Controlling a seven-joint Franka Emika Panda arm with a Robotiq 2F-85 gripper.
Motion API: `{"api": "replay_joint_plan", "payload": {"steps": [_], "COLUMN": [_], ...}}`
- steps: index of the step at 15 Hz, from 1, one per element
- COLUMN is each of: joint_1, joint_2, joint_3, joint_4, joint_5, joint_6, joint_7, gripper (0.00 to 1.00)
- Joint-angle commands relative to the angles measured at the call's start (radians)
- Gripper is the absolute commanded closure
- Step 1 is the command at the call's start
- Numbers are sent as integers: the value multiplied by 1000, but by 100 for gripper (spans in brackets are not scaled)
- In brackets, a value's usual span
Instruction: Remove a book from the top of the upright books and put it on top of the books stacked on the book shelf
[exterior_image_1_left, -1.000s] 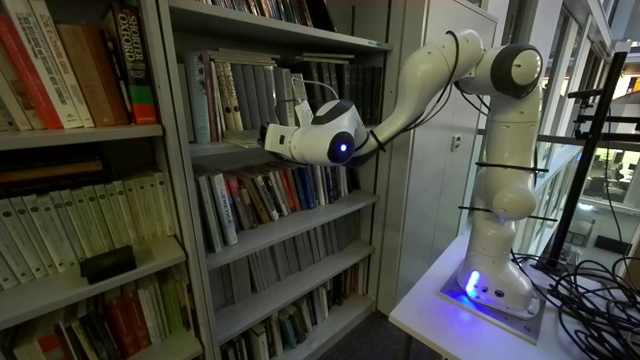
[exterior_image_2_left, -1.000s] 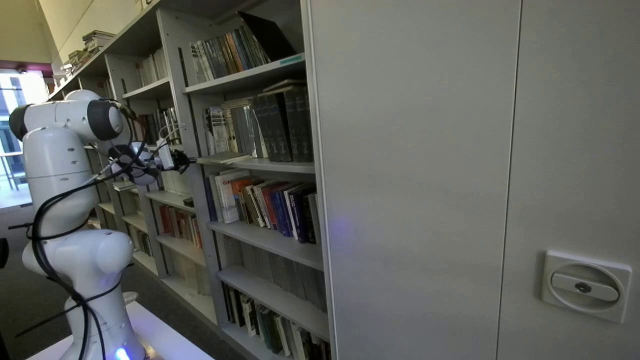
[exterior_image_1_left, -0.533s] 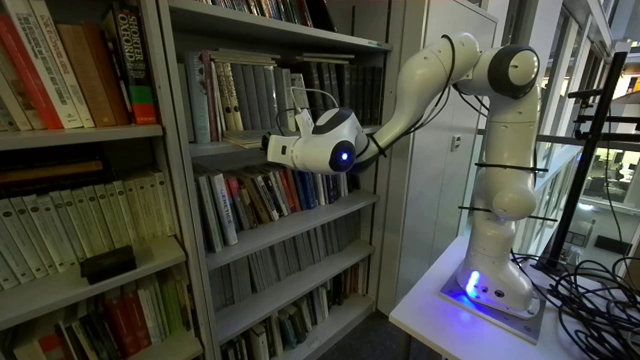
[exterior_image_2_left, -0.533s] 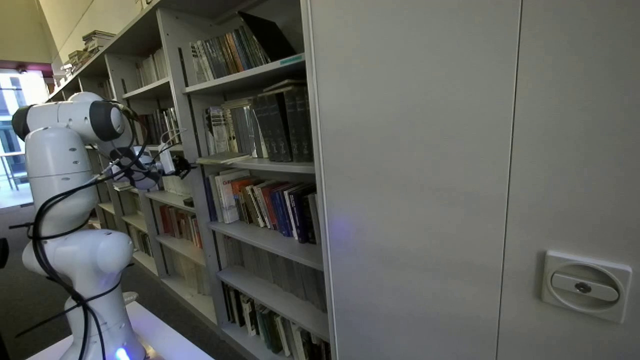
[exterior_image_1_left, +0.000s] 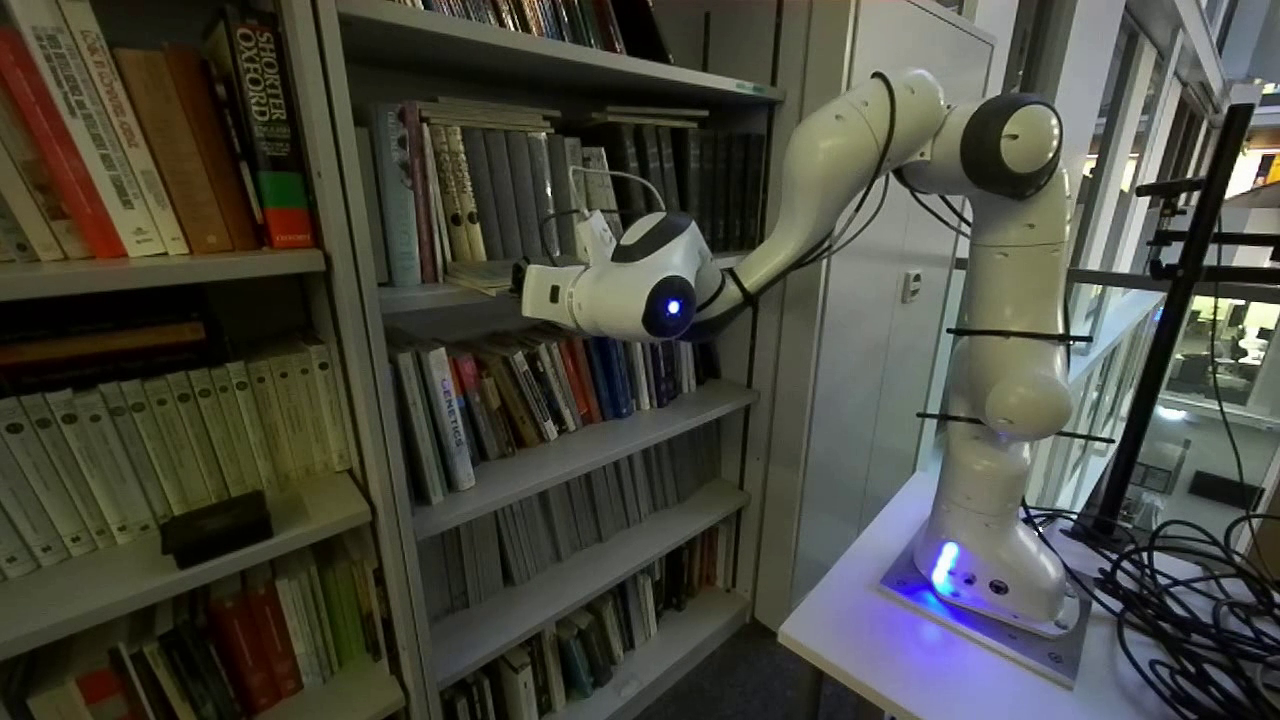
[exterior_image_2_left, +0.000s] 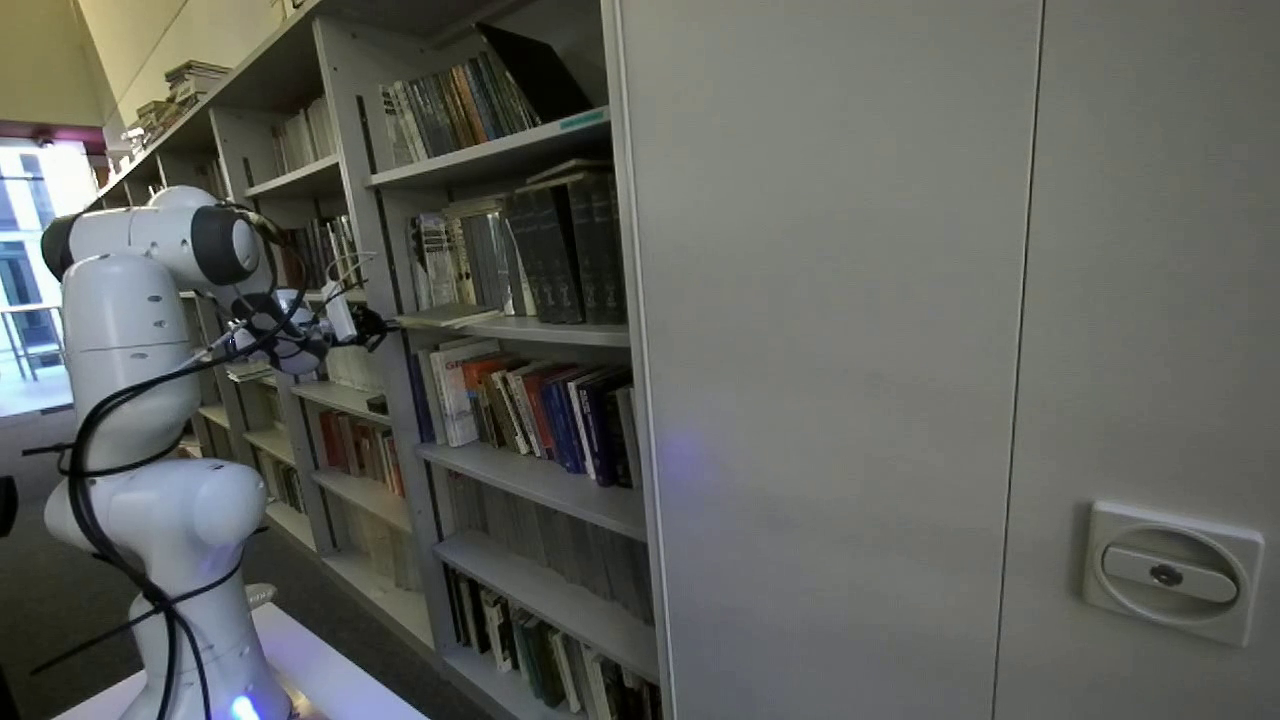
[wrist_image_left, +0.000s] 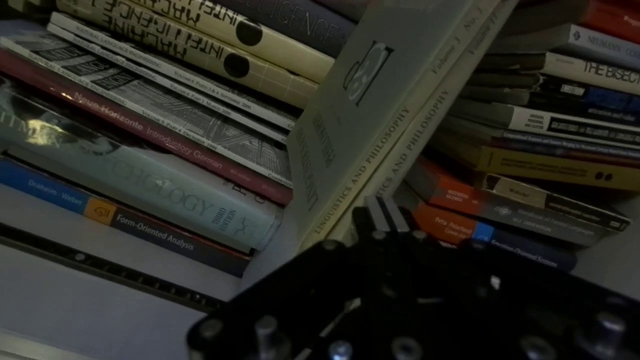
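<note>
The grey book shelf (exterior_image_1_left: 600, 427) holds a row of upright books (exterior_image_1_left: 505, 180). Thin books (exterior_image_1_left: 490, 112) lie flat along the top of that row, and more flat books (exterior_image_1_left: 650, 116) rest over the dark volumes. On the board in front, two pale "Linguistics and Philosophy" books (wrist_image_left: 365, 165) are stacked flat; this stack (exterior_image_2_left: 450, 315) sticks out at the board's edge. My gripper (wrist_image_left: 387, 212) is shut with nothing between its fingertips, which point at the lower book's spine. Whether they touch it I cannot tell. In an exterior view the gripper (exterior_image_2_left: 388, 327) is level with the stack.
Below, another board carries leaning books (exterior_image_1_left: 560, 385). The shelf's upright side panel (exterior_image_2_left: 385, 260) stands close to the gripper. A paler unit (exterior_image_1_left: 165, 265) with large volumes adjoins it. A tall cabinet (exterior_image_2_left: 830, 300) borders the shelf. The arm's base is on a white table (exterior_image_1_left: 850, 620).
The gripper first dipped and drew back a little, then rose slightly and moved in toward the stack's edge. It stayed shut. The books look unmoved.
</note>
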Motion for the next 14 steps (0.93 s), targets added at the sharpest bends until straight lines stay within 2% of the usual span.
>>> {"api": "replay_joint_plan", "payload": {"steps": [1,8,14], "joint_1": [-7,-4,2], "joint_2": [29,57,-3], "joint_3": [-15,-22,-9], "joint_4": [69,125,71], "joint_5": [-43,-55,-22], "joint_6": [29,27,17], "joint_7": [-48,-81,-25], "gripper": [100,100,100]}}
